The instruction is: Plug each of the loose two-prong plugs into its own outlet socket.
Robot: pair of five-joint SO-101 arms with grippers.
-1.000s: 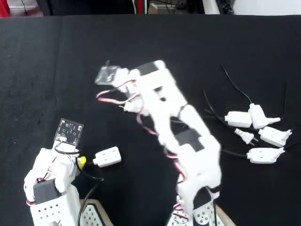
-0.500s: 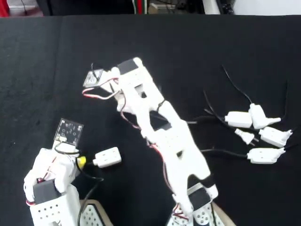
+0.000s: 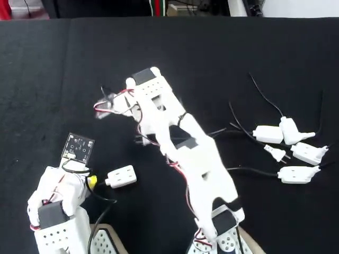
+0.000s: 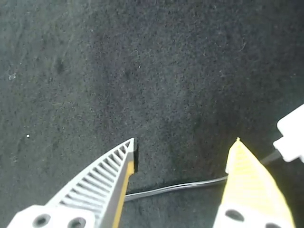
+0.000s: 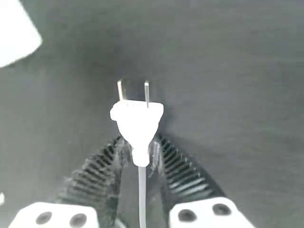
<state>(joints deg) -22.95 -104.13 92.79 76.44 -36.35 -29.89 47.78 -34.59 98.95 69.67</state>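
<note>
My right gripper (image 5: pixel 138 144) is shut on a white two-prong plug (image 5: pixel 137 118), whose prongs point away from the wrist and whose cord runs back between the fingers. In the high view that gripper (image 3: pixel 106 104) hangs over the left-centre of the black table. A white outlet socket (image 3: pixel 122 176) lies at the front left, and its corner (image 5: pixel 14 33) shows in the right wrist view. My left gripper (image 4: pixel 183 147) is open just beside that socket (image 4: pixel 292 137), its yellow finger (image 3: pixel 92 182) almost touching it, with a black cord (image 4: pixel 175 187) crossing between the fingers.
At the right lie several white sockets (image 3: pixel 267 133) with black cords and a loose plug (image 3: pixel 276 153). The right arm (image 3: pixel 196 164) stretches diagonally across the table's middle. The table's back edge (image 3: pixel 169 17) runs along the far side.
The right arm swung left, then brought the gripper a little nearer the front and shut it on the plug. The left arm and the front-left socket stayed put.
</note>
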